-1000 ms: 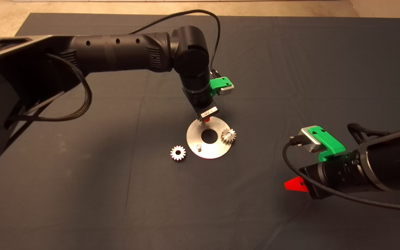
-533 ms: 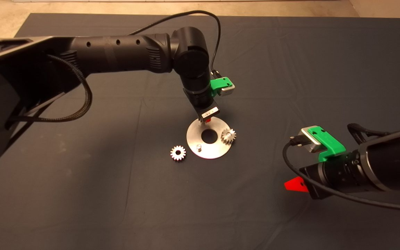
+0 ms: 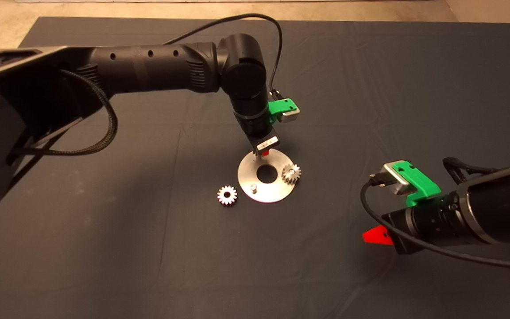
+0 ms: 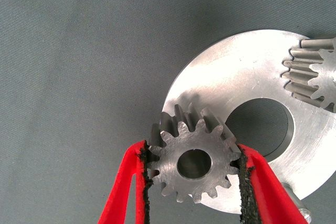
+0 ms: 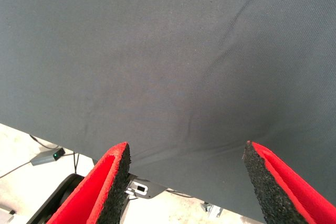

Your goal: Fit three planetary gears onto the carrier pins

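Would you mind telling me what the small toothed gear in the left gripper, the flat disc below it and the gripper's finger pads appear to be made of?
Small silver-grey toothed gear: apparently machined metal, with a dull brushed face. Flat round disc: likely steel or aluminium, brighter, with fine scratch lines. Black finger pads on the left gripper: seemingly foam or rubber, grainy and crumbling at the edges.

gear (image 4: 194,163) clamped between jaws, above disc (image 4: 247,82)

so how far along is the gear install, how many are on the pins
One gear already sits on the disc at its right side, apparently on a pin. The left gripper is shut on a second gear above the disc's far edge. A third gear lies on the mat beside the disc, and a bare pin stands at the near-left. The right gripper waits open, lower right.
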`<move>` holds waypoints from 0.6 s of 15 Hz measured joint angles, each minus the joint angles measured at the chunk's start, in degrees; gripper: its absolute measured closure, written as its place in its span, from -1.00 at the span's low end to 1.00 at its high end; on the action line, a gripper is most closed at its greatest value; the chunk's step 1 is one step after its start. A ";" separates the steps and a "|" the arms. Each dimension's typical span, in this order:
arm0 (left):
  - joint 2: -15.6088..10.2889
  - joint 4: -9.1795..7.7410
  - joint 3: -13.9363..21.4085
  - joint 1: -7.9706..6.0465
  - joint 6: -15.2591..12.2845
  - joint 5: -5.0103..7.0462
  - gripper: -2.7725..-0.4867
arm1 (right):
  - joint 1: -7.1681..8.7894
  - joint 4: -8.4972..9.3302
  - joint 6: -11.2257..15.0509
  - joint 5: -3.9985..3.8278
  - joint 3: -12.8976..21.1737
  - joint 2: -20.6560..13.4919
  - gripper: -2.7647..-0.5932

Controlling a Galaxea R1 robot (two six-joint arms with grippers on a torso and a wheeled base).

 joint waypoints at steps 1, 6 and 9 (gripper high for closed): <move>0.09 0.02 0.00 0.00 0.00 0.19 0.75 | 0.00 0.00 0.00 0.00 0.00 0.00 0.07; 0.09 -0.20 0.00 -0.02 0.01 0.24 0.75 | 0.00 0.00 0.00 0.00 0.00 0.00 0.07; 0.09 -0.50 0.00 -0.04 0.01 0.22 0.75 | 0.00 0.00 0.00 0.00 0.00 0.00 0.07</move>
